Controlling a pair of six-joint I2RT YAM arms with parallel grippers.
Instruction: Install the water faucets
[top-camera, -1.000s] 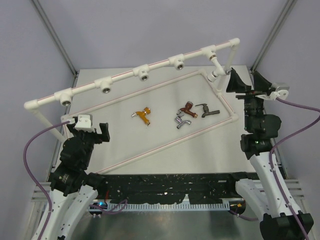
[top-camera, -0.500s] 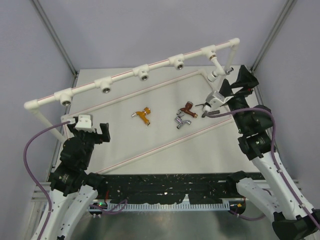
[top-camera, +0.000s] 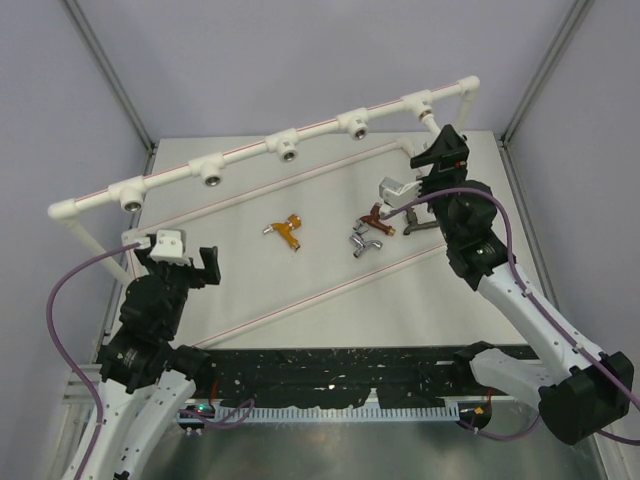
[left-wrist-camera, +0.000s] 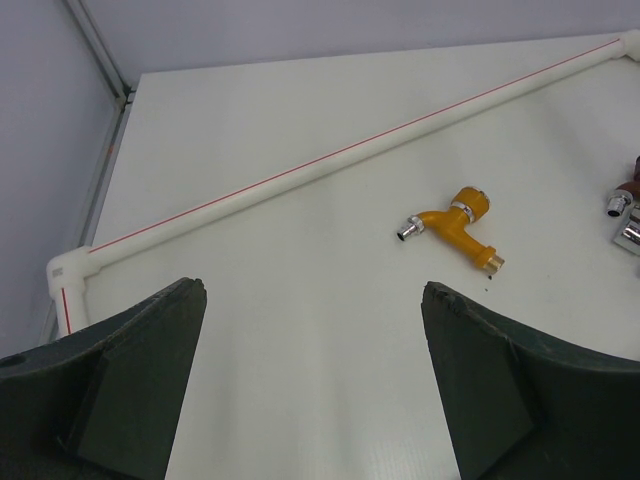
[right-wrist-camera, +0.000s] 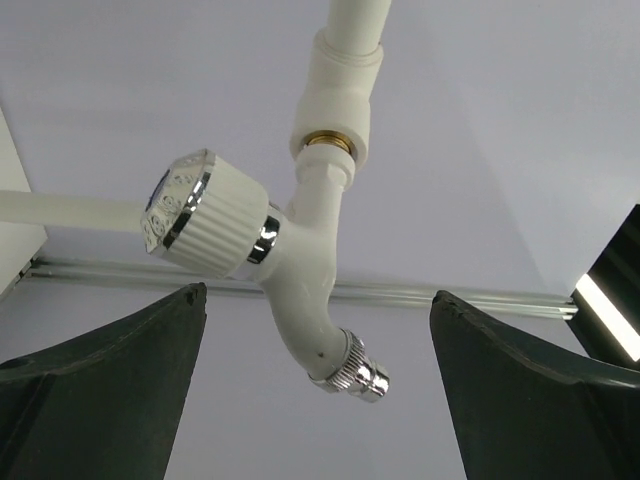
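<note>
The right arm has swung in from the right side of the table (top-camera: 300, 295) and now reaches to the far corner at 1 o'clock. The left arm has not moved, and the taps on the table lie where they were.

The left pincer (top-camera: 178, 262) is held well above the table at 9 o'clock. Its two fingers stand wide apart and hold nothing. In its own camera the bare table shows between them.

The white pipe frame (top-camera: 240, 155) stands over the table. Its top bar runs from 9 o'clock up to 1 o'clock, with four open round holes in a row.

The orange tap (top-camera: 289, 231) lies on its side near the middle of the table, all alone. At 3 o'clock from it lie three more taps, close together. The shiny tap (top-camera: 363, 241) is nearest to the arms. The brown tap (top-camera: 375, 214) lies just past it, at 12 o'clock from it. The dark tap (top-camera: 412, 224) is at 3 o'clock from the brown one, partly under the right arm.

The right pincer (top-camera: 440, 150) is up by the far right end of the frame. Its fingers are wide apart and grip nothing. In its own camera the white tap (right-wrist-camera: 295, 250) hangs from the pipe between the two fingers, and neither finger touches it. The knob points to 9 o'clock and the spout to 5 o'clock.
</note>
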